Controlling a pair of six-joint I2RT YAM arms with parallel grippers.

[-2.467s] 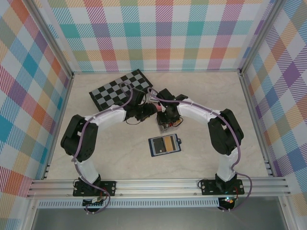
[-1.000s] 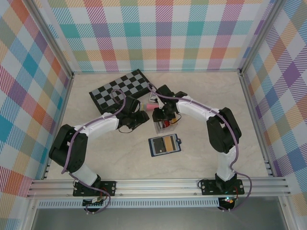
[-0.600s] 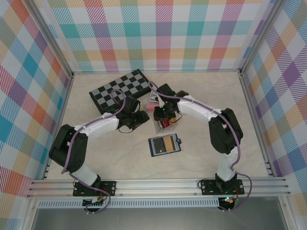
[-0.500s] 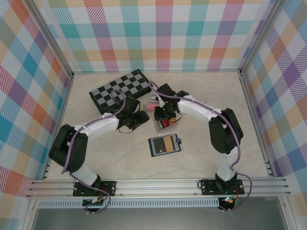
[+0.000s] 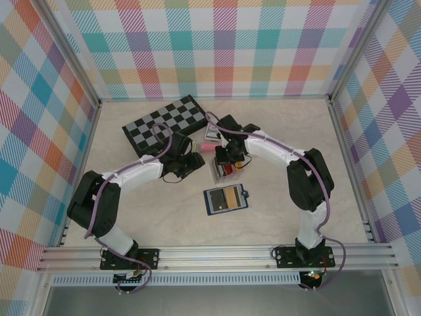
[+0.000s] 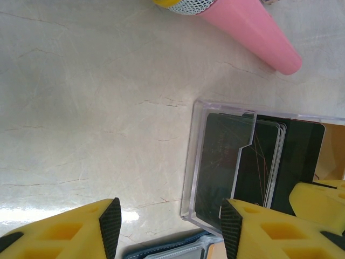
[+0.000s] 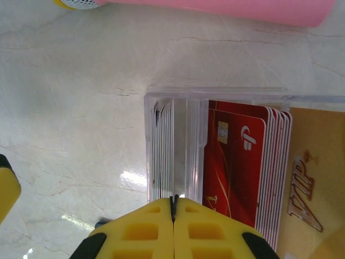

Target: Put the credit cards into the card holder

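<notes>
Tightly closed right end effector [image 7: 174, 208]

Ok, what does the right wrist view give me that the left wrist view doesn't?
Right wrist: the red card with its chip facing the camera, a gold card lettered VIP beside it, and the right gripper shut at the box's near edge; whether it pinches a card I cannot tell. Left wrist: black cards, the left gripper open with nothing between its fingers, and a corner of the card holder. Both: the clear box holding the cards, and the pink cone beyond it.
</notes>
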